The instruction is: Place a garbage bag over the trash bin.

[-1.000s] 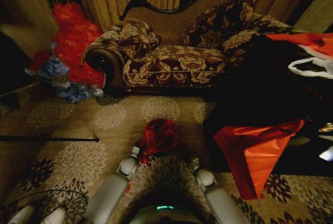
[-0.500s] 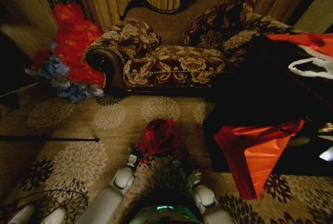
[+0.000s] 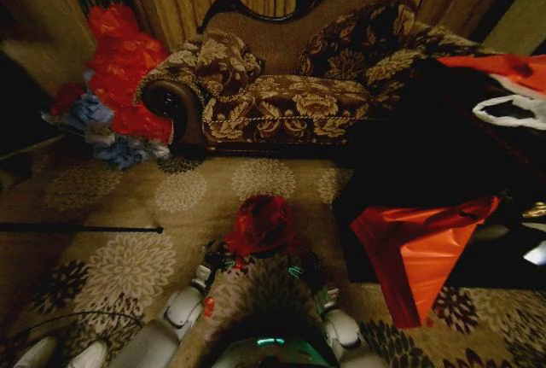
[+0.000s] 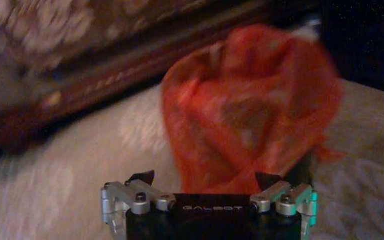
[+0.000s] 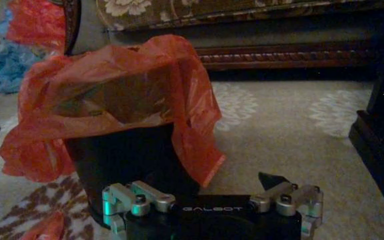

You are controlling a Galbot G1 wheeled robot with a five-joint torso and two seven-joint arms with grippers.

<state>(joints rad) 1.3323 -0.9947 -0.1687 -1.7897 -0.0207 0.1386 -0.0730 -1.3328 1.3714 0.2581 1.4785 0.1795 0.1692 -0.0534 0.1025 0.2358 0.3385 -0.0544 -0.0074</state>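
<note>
Head view, lower centre of the frame: left gripper (image 3: 218, 258) and right gripper (image 3: 299, 267) sit side by side on forearms rising from the bottom edge. Each wrist view shows its own gripper (image 4: 205, 176) (image 5: 209, 181) with fingertips spread apart, holding nothing.

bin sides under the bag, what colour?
Plain black trash bin below the red garbage bag; clearest in right wrist view.

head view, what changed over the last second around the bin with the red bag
Both arms drew back toward the robot's base. The left end effector and right end effector slid down-frame, away from the garbage bag, and both now stand open and apart from it. The bag stayed draped over the trash bin, which kept its spot on the carpet. The sofa and the orange-red sheet did not move.
</note>
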